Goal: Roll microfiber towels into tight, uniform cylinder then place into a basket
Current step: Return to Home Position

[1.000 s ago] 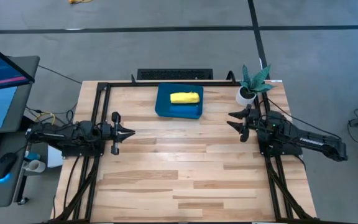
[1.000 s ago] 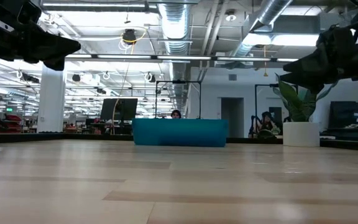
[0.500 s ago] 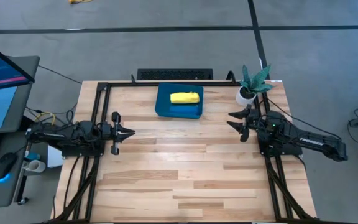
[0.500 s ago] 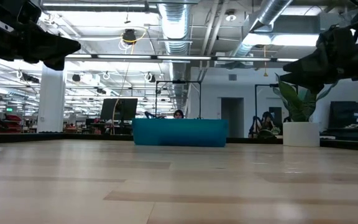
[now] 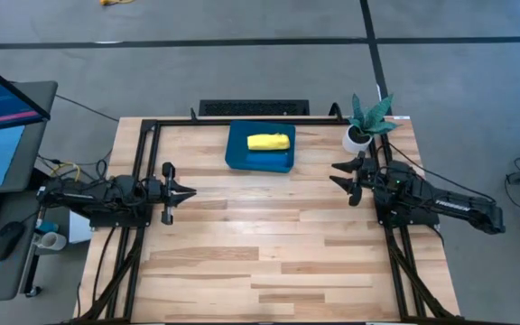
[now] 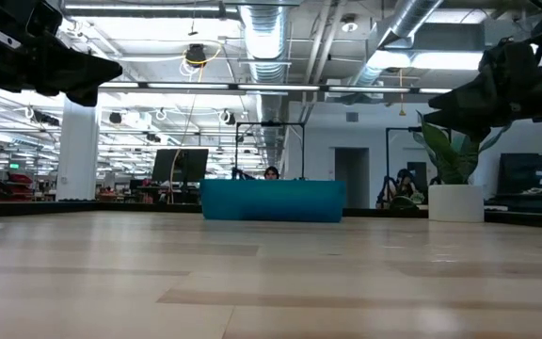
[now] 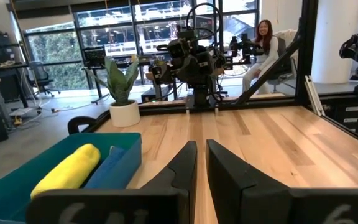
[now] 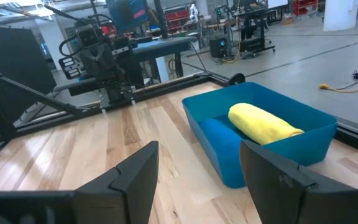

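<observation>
The right gripper (image 8: 197,158), its two dark fingers spread wide, hangs over the wooden table (image 8: 61,149). Ahead sits the blue basket (image 8: 321,127), holding a rolled yellow towel (image 8: 263,122) beside what looks like a rolled blue towel (image 8: 215,129). The left arm (image 8: 101,53) faces it from the table's far side.

Open-plan robotics lab: exposed ceiling ducts (image 6: 262,28), workstation monitor (image 6: 179,165), concrete floor (image 5: 242,68), glass walls.
</observation>
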You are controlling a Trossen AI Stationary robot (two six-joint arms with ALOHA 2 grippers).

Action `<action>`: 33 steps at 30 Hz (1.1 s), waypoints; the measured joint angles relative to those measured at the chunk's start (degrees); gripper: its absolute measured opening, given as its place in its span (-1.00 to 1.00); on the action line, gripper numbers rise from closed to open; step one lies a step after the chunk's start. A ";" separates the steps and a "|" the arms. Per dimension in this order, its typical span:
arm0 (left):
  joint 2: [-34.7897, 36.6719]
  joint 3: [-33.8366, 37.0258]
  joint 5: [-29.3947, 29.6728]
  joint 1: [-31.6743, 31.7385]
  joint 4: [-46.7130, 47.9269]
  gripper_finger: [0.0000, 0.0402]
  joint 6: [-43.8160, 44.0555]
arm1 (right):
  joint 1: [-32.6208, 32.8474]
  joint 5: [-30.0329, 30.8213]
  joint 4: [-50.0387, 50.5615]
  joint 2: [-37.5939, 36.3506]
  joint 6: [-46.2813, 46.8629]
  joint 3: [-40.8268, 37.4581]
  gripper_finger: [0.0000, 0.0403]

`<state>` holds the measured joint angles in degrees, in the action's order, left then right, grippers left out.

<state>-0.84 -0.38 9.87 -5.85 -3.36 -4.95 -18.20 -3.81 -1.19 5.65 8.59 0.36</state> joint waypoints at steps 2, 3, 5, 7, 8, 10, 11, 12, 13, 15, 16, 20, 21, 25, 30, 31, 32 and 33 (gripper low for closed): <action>0.00 0.00 0.00 0.00 0.00 -0.87 0.01 | 0.00 0.00 0.00 0.00 -0.02 0.00 0.21; 0.00 0.00 0.00 0.00 0.00 -0.87 -0.07 | 0.00 0.00 0.00 0.00 -0.02 0.00 0.21; 0.00 0.00 0.00 0.00 0.00 -0.87 -0.27 | 0.00 0.00 0.00 0.00 -0.02 0.00 0.21; 0.00 0.00 0.00 0.00 0.00 -0.87 0.05 | 0.00 0.00 0.00 0.00 -0.02 0.00 0.21; 0.00 0.00 0.00 0.00 0.00 -0.87 0.06 | 0.00 0.00 0.00 0.00 -0.02 0.00 0.21; -0.01 0.00 0.00 0.00 0.00 -0.87 -0.05 | 0.00 0.00 0.00 0.00 -0.02 0.00 0.21; 0.00 0.00 0.00 0.00 0.00 -0.87 -0.07 | 0.00 0.00 0.00 0.00 -0.02 0.00 0.21; 0.00 0.00 0.00 0.00 0.00 -0.87 0.04 | 0.00 0.00 0.00 0.00 -0.02 0.00 0.21; -0.01 0.00 0.00 0.00 0.00 -0.87 0.14 | 0.00 0.00 0.00 0.00 -0.02 0.00 0.21; 0.00 0.00 0.00 0.00 0.00 -0.87 0.16 | 0.00 0.00 0.00 0.00 -0.01 0.00 0.21; 0.00 0.00 0.00 0.00 0.00 -0.87 -0.08 | 0.00 0.00 0.00 0.00 0.00 0.00 0.21; 0.00 0.00 0.00 0.00 0.00 -0.87 0.00 | 0.00 0.00 0.00 0.00 0.01 0.00 0.21; -0.02 0.00 0.00 0.00 0.00 -0.87 0.15 | 0.00 0.00 0.00 0.00 0.01 0.00 0.21; -0.02 0.00 0.00 0.00 0.00 -0.87 -0.31 | 0.00 0.00 0.00 0.00 -0.01 -0.01 0.21; 0.00 0.00 0.00 0.00 0.00 -0.87 0.18 | 0.00 0.00 0.00 0.00 -0.02 -0.02 0.21; -0.02 0.00 0.00 0.00 0.02 -0.87 0.22 | 0.00 0.00 0.00 0.00 0.00 -0.02 0.21; -0.02 0.00 0.00 0.00 0.00 -0.87 0.04 | 0.00 0.00 -0.01 0.00 -0.02 -0.02 0.21; -0.02 0.00 0.00 0.00 0.00 -0.87 -0.22 | 0.00 0.00 0.00 0.00 0.00 -0.02 0.21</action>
<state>-0.86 -0.38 9.87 -5.85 -3.36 -5.16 -18.20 -3.81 -1.19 5.65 8.60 0.34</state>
